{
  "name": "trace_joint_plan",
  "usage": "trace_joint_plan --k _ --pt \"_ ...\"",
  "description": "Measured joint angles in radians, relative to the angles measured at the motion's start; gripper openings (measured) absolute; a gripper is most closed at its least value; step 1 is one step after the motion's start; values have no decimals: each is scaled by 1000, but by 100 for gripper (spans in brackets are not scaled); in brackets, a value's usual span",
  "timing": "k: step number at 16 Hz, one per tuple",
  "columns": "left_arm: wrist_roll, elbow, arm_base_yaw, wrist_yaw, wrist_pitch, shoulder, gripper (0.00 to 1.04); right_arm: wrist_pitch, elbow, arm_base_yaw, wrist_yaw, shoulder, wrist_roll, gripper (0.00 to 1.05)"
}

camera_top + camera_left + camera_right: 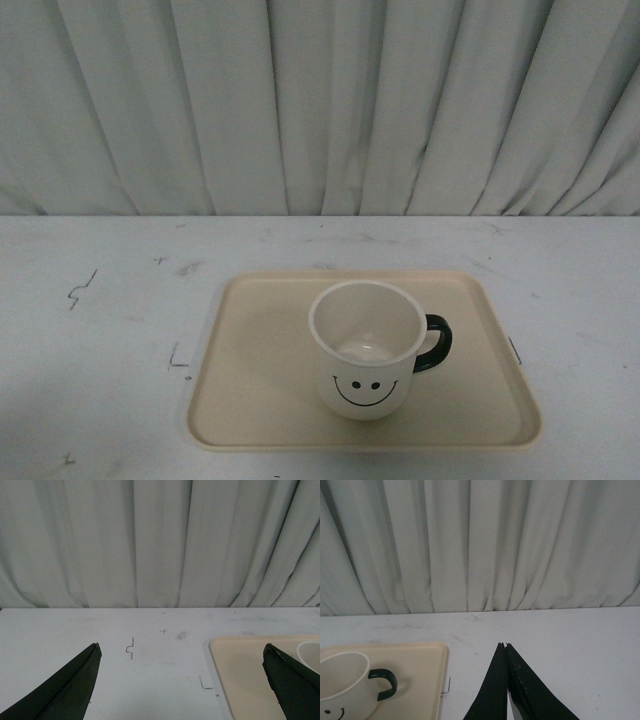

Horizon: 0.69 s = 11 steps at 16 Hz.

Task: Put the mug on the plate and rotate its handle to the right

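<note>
The cream-white mug [366, 350] with a black smiley face stands upright on the beige plate [260, 370], near the plate's middle. Its black handle [436, 343] points to the right. Neither gripper shows in the front view. In the left wrist view my left gripper [181, 652] is open and empty over the bare table, with the plate's corner [240, 675] beside one finger. In the right wrist view my right gripper [504, 645] is shut and empty over the table, apart from the plate [427, 675], the mug [342, 685] and its handle [384, 682].
A white table [100, 320] with small black pen marks carries the plate. A pale pleated curtain [320, 100] hangs along the table's far edge.
</note>
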State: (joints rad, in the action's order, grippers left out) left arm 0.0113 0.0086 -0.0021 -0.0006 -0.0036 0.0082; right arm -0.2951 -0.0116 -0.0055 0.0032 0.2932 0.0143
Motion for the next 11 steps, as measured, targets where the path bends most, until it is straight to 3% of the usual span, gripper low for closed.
trace_joint_plan --k 2,3,4,5,6,11 --pt "0 0 0 0 0 0 98 21 0 0 0 -22 0 2" --pt "0 0 0 0 0 0 98 93 0 0 0 -93 0 2" --pt "0 0 0 -2 0 0 98 297 0 0 -3 -284 0 2" --pt "0 0 0 0 0 0 98 307 0 0 -3 -289 0 2" --pt "0 0 0 0 0 0 98 299 0 0 -3 -289 0 10" --pt "0 0 0 0 0 0 98 299 0 0 -3 -289 0 74"
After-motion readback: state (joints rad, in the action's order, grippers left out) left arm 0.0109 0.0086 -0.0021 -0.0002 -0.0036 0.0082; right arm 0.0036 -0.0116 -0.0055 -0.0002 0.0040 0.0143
